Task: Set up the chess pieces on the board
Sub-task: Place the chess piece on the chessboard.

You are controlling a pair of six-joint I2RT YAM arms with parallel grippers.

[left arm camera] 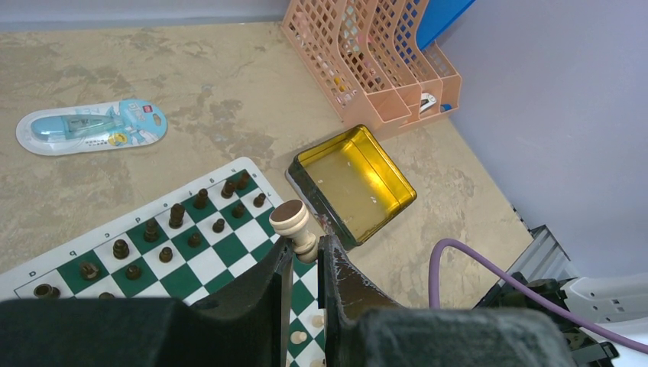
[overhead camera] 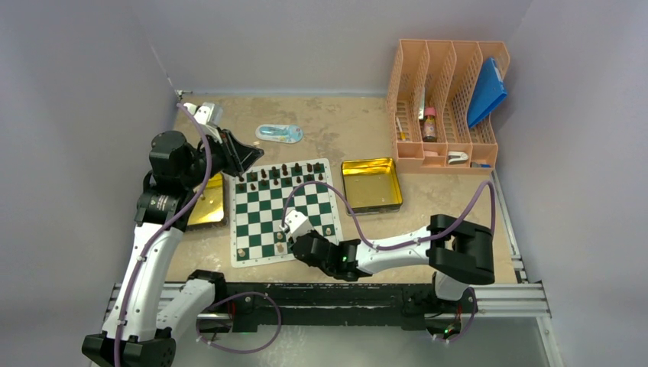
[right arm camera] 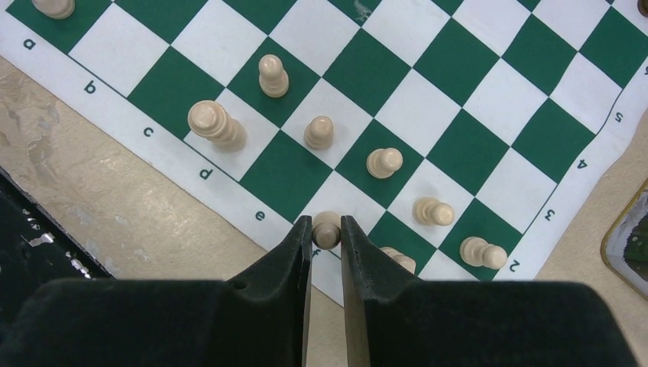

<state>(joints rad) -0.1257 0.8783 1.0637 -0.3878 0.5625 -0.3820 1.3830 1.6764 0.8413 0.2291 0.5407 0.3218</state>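
Around the right fingers' (right arm camera: 294, 260) cream piece (right arm camera: 327, 229), pawns (right arm camera: 383, 161) crowd the board (right arm camera: 474, 99).

A tan, mottled, worn tabletop (overhead camera: 344, 122) filled the middle of the overhead view, closed in by plain, pale lavender-grey panels. There was a back wall (overhead camera: 306, 38) at twelve o'clock, a left wall (overhead camera: 69, 115) at nine o'clock and a right wall (overhead camera: 588, 115) at three o'clock. At six o'clock a black metal bar (overhead camera: 336, 294) ran along the table's near edge, and a silver slotted aluminium rail (overhead camera: 508, 294) lay toward five o'clock. A peach lattice plastic file organiser (overhead camera: 447, 99) stood at one o'clock, in the far right corner. The light was soft and even, glaring only off a shiny gold rectangular tin tray (left arm camera: 367, 180).
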